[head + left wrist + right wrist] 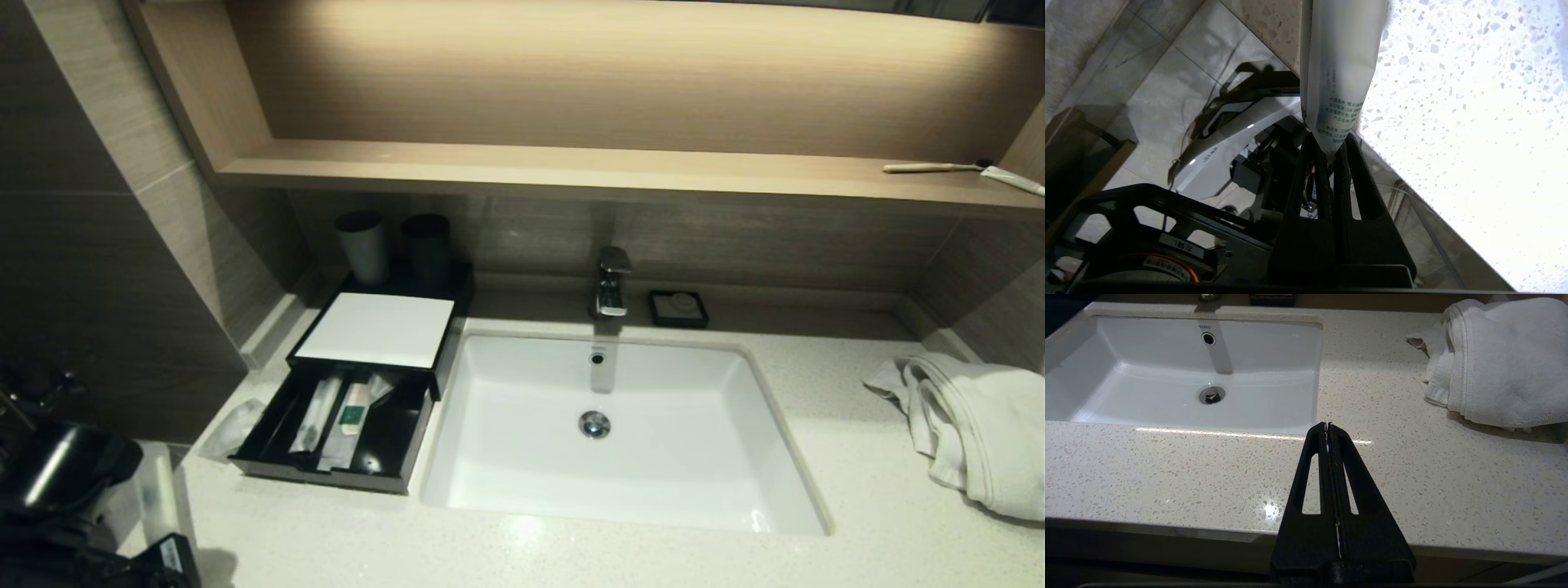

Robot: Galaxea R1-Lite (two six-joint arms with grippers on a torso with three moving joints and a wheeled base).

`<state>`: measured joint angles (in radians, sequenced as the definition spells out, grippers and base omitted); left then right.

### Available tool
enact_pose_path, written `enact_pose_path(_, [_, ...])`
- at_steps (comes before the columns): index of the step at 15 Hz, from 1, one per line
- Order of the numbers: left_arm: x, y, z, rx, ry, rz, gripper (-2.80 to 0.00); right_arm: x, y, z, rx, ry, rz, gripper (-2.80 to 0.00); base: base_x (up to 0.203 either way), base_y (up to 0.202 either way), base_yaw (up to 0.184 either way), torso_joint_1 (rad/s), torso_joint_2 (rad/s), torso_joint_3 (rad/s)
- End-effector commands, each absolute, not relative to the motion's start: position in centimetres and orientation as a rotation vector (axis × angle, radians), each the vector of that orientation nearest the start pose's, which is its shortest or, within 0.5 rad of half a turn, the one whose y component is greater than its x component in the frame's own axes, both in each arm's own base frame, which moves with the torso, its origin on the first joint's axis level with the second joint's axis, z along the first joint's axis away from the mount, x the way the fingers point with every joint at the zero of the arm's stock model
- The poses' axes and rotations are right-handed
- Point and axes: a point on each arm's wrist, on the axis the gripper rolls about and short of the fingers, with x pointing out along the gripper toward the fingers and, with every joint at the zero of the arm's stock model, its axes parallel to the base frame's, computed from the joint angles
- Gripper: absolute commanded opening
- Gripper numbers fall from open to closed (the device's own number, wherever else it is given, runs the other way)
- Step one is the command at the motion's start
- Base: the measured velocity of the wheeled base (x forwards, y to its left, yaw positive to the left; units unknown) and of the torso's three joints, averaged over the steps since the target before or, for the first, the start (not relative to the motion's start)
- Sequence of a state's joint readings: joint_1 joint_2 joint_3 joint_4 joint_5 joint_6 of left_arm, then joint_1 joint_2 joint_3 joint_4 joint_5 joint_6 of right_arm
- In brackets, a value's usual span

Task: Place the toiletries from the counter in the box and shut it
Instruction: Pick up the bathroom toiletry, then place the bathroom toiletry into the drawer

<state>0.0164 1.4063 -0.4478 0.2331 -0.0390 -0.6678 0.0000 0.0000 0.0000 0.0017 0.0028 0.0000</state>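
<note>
Speckled stone tabletop (571, 555), bathroom vanity. Left gripper (1331, 149), jaws clamped on a white printed sachet (1337, 73) at the front-left edge; right gripper (1328, 426) closed, empty, before the white basin (1188, 375). Step: transfer. Next: carry the sachet into the open black drawer box (335, 441).

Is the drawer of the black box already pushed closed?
No, in the head view the drawer is pulled out of the black box, with wrapped toiletries lying in it.
</note>
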Motion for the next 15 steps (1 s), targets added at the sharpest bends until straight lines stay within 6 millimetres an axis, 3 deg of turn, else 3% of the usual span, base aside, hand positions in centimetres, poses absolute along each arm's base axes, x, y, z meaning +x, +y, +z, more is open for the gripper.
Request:
enact_pose_path(1, [14.6,0.2,11.5,-0.61,1.101,0.353,-2.8,-2.3,0.0,7.5,0.0,0.002,0.003,-2.8,0.0,0.0,0.0,0.0,0.0,0.0])
enact_pose_path(7, [14.8,0.2,16.5,-0.465,1.073,0.249,-2.8,-2.3,0.0,7.5,0.0,0.002,0.003,-2.8,0.0,0.0,0.0,0.0,0.0,0.0])
enact_pose_path(15, [16.0,0.1,19.1,-0.227,1.198,0.099,-2.8,-2.3,0.0,7.5,0.0,0.002,0.002,-2.8,0.0,0.0,0.0,0.0,0.0,0.0])
